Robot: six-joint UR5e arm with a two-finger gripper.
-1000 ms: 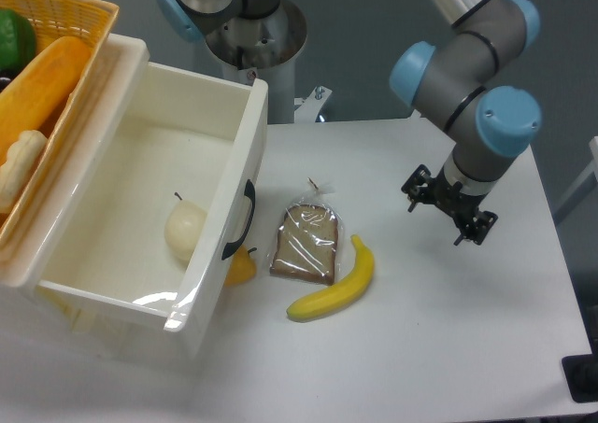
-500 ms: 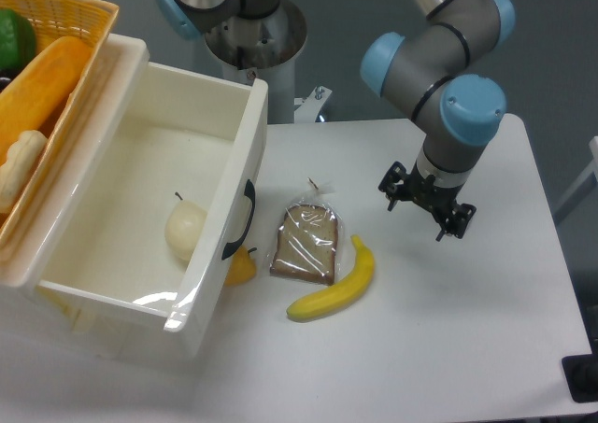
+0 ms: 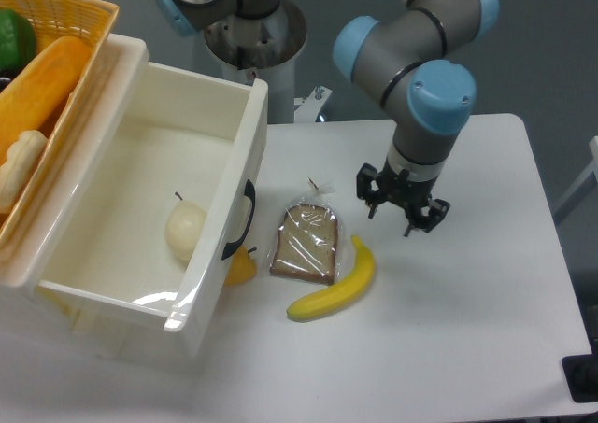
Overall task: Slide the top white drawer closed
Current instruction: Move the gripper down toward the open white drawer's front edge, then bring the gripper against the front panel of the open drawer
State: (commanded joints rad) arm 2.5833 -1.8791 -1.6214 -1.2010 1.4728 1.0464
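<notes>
The top white drawer (image 3: 229, 176) is pulled far out over the table, its curved black handle (image 3: 245, 219) facing right. A pale pear (image 3: 185, 229) lies inside it. My gripper (image 3: 402, 210) hangs above the table to the right of the drawer, past a bagged bread slice (image 3: 306, 243). Its fingers are spread apart and hold nothing. It is well clear of the drawer front. The lower drawer is hidden under the top one.
A banana (image 3: 336, 288) lies right of the bread. A small yellow fruit (image 3: 241, 268) sits under the drawer front. A yellow wicker basket (image 3: 65, 12) with food stands on the cabinet at top left. The arm's base (image 3: 252, 31) is behind the drawer.
My gripper has moved left across the table toward the drawer, from the right side to just right of the bread. The drawer and the food have not moved.
</notes>
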